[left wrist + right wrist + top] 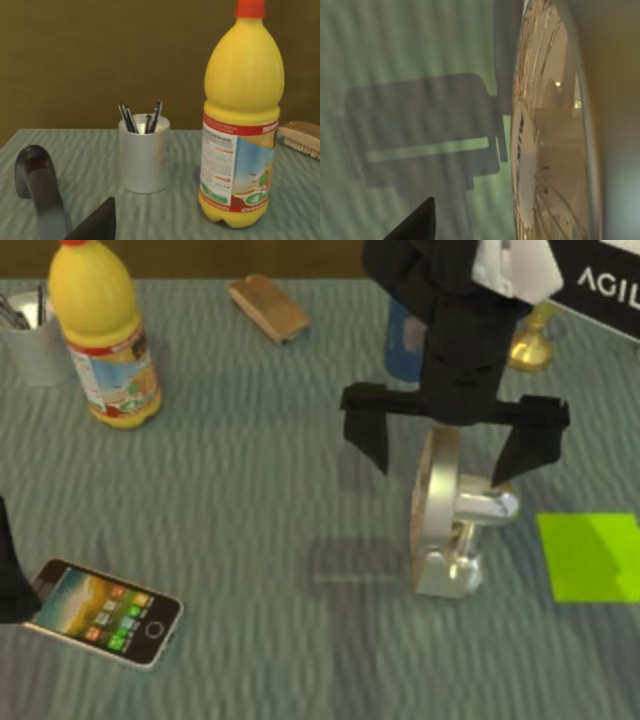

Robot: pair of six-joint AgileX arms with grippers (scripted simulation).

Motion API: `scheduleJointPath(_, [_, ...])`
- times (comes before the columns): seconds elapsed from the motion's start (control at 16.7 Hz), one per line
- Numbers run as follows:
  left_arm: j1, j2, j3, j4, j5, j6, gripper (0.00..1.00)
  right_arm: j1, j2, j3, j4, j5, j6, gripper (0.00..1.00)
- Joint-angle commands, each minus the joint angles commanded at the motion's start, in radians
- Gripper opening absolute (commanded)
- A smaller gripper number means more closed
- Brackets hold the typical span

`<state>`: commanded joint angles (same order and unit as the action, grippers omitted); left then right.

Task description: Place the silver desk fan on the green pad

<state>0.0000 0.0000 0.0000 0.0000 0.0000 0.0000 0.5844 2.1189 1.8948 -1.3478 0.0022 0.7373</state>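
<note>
Straddling the silver desk fan (pixel 447 520), right gripper (pixel 445 450) fingers wide for grasp, probably untouched; green pad (pixel 590 555) at tabletop's right edge; left gripper parked, fingers unclear

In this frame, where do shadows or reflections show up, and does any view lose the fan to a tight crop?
Top view: the right claw, open above the silver desk fan, casts a soft grey shadow on the table to the fan's left; highlights glint on the chrome housing. Right wrist view: the same shadow is sharp-edged, and the fan's cage fills the right part of the frame, cropped, with warm reflections. Left wrist view: evenly lit.
</note>
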Motion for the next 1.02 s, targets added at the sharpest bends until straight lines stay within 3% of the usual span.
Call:
scheduleJointPath(0.78, [0.000, 0.000, 0.000, 0.000, 0.000, 0.000, 1.00, 0.000, 0.000, 0.000, 0.000, 0.000, 0.000, 0.02])
scheduleJointPath(1.02, [0.000, 0.000, 0.000, 0.000, 0.000, 0.000, 1.00, 0.000, 0.000, 0.000, 0.000, 0.000, 0.000, 0.00])
